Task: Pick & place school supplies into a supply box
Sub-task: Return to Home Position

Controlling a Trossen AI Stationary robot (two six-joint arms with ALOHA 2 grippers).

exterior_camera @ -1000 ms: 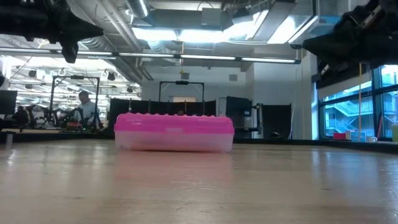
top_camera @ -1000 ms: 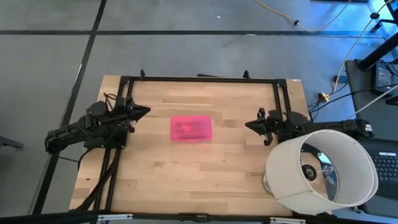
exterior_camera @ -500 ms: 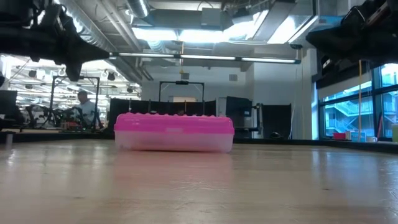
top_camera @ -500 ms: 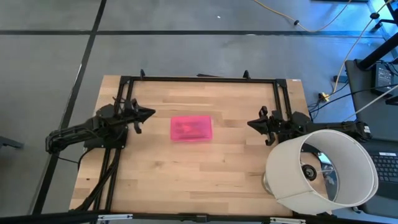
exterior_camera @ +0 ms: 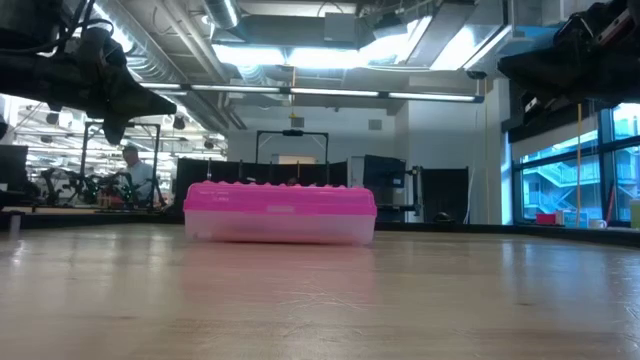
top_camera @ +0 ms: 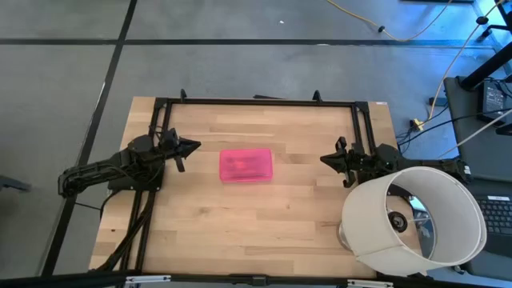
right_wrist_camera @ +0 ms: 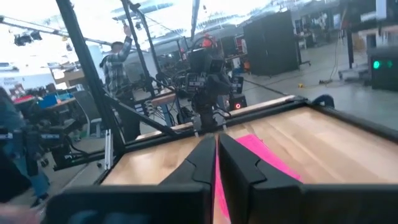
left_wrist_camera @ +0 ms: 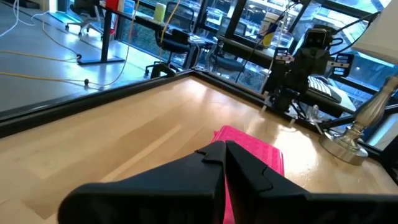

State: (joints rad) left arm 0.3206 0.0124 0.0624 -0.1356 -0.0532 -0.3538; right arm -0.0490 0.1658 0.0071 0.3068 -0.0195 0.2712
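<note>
Pink-lidded translucent plastic box (top_camera: 246,165) shut on wooden bench (top_camera: 240,228); we hold left gripper (top_camera: 190,146), right gripper (top_camera: 324,158) clenched empty, clear either side: packing looks done.

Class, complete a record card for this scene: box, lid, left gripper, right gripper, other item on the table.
box: pink, near the middle of the table
lid: shut
left gripper: above the table, left of the box, not touching it, fingers together, empty
right gripper: above the table, right of the box, not touching it, fingers together, empty
other item: white lampshade by the right arm
</note>
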